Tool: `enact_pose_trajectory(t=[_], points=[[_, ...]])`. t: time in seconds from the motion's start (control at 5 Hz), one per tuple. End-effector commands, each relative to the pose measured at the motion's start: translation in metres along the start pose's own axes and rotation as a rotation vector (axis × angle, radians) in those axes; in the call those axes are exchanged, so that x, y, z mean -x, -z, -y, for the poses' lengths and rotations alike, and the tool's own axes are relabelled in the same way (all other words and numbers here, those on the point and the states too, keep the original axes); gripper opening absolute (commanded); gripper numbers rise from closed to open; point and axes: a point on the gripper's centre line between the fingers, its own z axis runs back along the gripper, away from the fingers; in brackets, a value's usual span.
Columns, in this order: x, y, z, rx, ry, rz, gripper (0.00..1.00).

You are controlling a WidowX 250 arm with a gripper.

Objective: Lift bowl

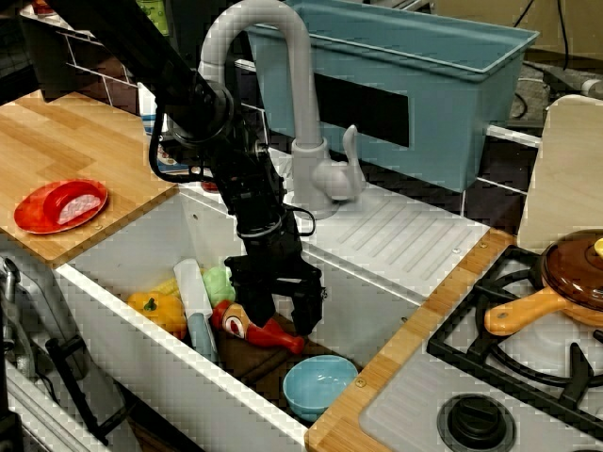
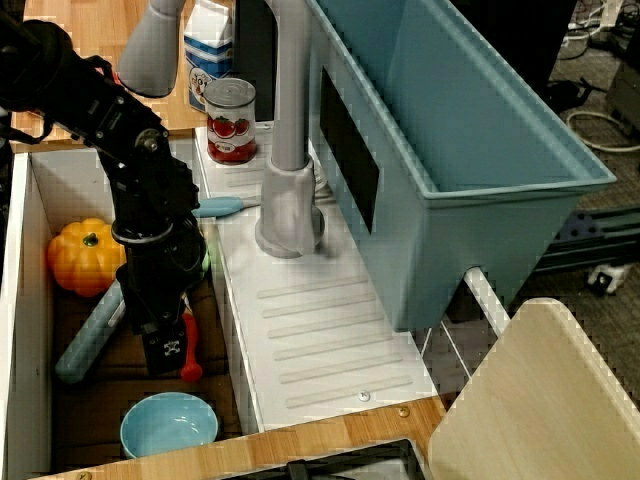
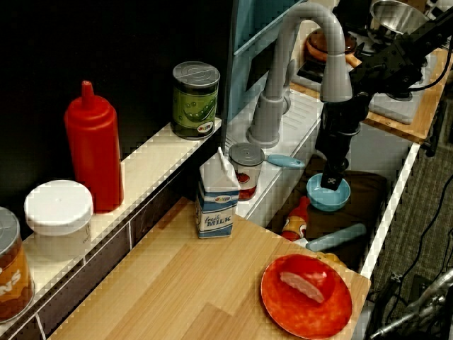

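The small light blue bowl (image 1: 320, 384) stands upright on the dark mat at the near right corner of the sink (image 1: 122, 325). It also shows as the bowl (image 2: 170, 427) and bowl (image 3: 328, 196) in the other two views. My gripper (image 1: 280, 318) hangs in the sink with its fingers pointing down and spread open, holding nothing. It is a little to the left of and behind the bowl, above a red toy bottle (image 1: 268, 331). In the overhead view the gripper (image 2: 166, 352) sits just beyond the bowl's far rim.
In the sink lie an orange pumpkin (image 2: 85, 255), a pale blue cylinder (image 2: 88, 335) and a green item (image 1: 219, 282). The grey faucet (image 1: 301, 104) rises behind my arm. A red plate (image 1: 60, 204) is on the wooden counter; a pan (image 1: 565, 278) sits on the stove.
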Motion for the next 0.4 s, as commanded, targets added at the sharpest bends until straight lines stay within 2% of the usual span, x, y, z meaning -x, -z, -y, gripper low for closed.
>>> enact_pose_trajectory(t=[0.0, 0.2], points=[[-0.011, 0.0042, -0.0029, 0.001, 0.028, 0.026, 1.0], [-0.0082, 0.0124, -0.0021, 0.012, 0.037, 0.031, 1.0]])
